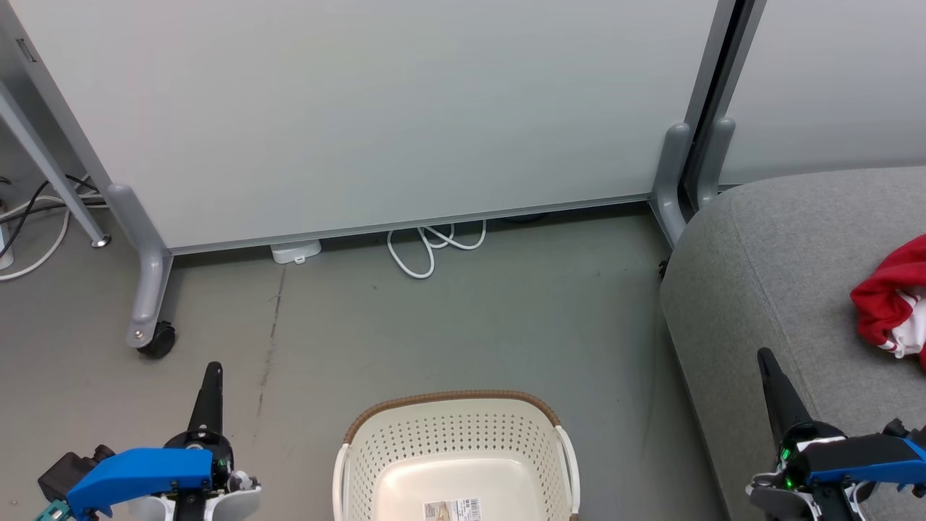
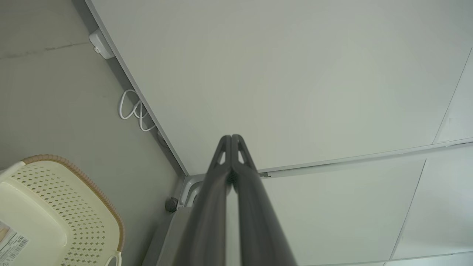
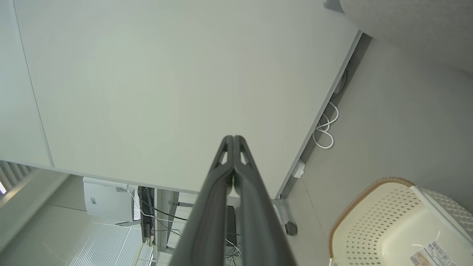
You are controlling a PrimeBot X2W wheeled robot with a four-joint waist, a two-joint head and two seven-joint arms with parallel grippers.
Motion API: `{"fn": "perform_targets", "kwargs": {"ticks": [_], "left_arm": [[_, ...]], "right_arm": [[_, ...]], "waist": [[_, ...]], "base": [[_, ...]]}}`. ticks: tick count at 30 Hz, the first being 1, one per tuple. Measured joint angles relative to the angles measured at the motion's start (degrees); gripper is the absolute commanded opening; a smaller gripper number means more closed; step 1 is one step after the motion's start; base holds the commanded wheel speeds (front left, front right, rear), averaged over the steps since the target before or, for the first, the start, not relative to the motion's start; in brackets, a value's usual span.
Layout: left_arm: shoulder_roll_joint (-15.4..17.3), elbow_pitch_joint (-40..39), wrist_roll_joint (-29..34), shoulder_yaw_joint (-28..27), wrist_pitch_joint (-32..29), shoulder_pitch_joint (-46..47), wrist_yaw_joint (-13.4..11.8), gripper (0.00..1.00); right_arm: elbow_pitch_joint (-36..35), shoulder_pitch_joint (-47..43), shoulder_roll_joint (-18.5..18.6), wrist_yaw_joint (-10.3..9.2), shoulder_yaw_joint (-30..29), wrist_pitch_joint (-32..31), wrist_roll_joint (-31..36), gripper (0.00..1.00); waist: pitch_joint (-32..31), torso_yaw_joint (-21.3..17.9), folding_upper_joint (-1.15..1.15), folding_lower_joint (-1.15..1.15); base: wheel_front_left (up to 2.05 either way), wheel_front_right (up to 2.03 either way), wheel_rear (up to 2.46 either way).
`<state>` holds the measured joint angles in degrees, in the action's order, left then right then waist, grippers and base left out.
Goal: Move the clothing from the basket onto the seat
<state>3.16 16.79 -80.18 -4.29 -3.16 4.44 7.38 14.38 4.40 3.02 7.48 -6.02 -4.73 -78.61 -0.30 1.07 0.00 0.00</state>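
Red clothing point(image 1: 893, 304) with white trim lies bunched on the grey seat point(image 1: 781, 275) at the right edge of the head view. The cream perforated basket point(image 1: 456, 441) with a brown rim stands on the floor at the bottom centre; the part of its floor in view holds just a paper label. It is also in the left wrist view, basket point(image 2: 55, 207), and the right wrist view, basket point(image 3: 373, 225). My left gripper point(image 1: 212, 370) is shut and holds nothing, left of the basket. My right gripper point(image 1: 764, 356) is shut and holds nothing, over the seat's left edge. Both point at the white partition.
A white partition panel point(image 1: 376, 108) on grey wheeled feet point(image 1: 148, 311) stands across the back. A looped white cable point(image 1: 430, 250) and a small white box point(image 1: 295, 251) lie at its base. More cables point(image 1: 36, 217) trail at far left. Grey floor lies between basket and panel.
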Motion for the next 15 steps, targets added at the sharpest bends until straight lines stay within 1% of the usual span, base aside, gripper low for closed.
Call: {"fn": "perform_targets", "kwargs": {"ticks": [15], "left_arm": [[-0.14, -1.34, -6.04, -0.98, -1.75, 0.62, 0.0, 0.0]], "right_arm": [[-0.2, 0.76, -0.04, -0.01, -0.21, -0.82, -6.78, 0.0]], "waist": [[0.23, -0.5, 0.0, 0.0]], "base": [[0.0, 0.0, 0.0]]}}
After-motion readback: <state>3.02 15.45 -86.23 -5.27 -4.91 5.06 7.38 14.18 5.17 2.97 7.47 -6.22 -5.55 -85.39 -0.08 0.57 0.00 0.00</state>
